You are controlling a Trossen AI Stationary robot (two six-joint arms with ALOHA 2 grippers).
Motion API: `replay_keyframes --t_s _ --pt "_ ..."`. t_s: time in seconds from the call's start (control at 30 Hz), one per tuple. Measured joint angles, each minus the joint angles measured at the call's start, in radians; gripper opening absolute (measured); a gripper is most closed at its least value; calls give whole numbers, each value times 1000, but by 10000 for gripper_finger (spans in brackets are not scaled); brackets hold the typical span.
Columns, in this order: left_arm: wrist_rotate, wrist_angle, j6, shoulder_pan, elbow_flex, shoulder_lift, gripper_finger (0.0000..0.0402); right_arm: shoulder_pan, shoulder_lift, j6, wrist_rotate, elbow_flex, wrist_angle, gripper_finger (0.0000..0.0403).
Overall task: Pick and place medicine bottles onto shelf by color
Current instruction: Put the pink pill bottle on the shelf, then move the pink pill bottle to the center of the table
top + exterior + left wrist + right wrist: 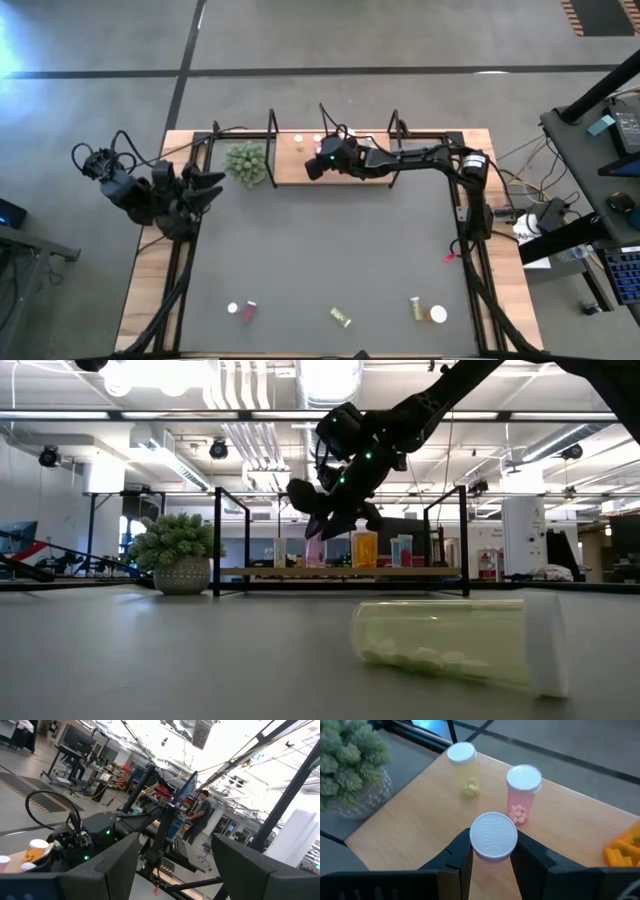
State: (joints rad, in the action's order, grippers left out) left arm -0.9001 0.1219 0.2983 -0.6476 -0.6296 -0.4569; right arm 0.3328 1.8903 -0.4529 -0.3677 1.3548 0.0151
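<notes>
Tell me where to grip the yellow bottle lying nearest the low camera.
Grip the yellow bottle across its clear body, coming straight down from above. It lies on its side on the mat, white cap at one end, so fingers should straddle the body crosswise.

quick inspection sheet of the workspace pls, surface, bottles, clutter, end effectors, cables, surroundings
surface: dark grey mat on a wooden table.
job's things: shelf along the far edge, with a yellow bottle, a pink bottle and an orange bottle on it; more bottles lie near the front edge, among them a red bottle and a yellow-green bottle.
clutter: potted plant beside the shelf.
end effectors: right end effector over the shelf, shut on a white-capped bottle; left end effector open, parked at the left edge.
cables: wires trail off the right side.
surroundings: a person at a desk in the room behind.
</notes>
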Motion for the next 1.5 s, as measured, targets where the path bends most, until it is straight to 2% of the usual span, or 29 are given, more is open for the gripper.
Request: replay_keyframes --t_s 0.83,1.23,1.4,1.5 --pt "0 0 9 0 -1 3 233 -5 34 8 -1 1 -11 106" --pt "1 0 13 0 -1 1 233 -5 0 8 15 -3 10 189" --pt "1 0 19 0 -1 1 233 -8 -74 4 19 -3 18 202" --pt "1 2 19 0 -2 -4 233 -8 -132 -28 67 -2 31 203"
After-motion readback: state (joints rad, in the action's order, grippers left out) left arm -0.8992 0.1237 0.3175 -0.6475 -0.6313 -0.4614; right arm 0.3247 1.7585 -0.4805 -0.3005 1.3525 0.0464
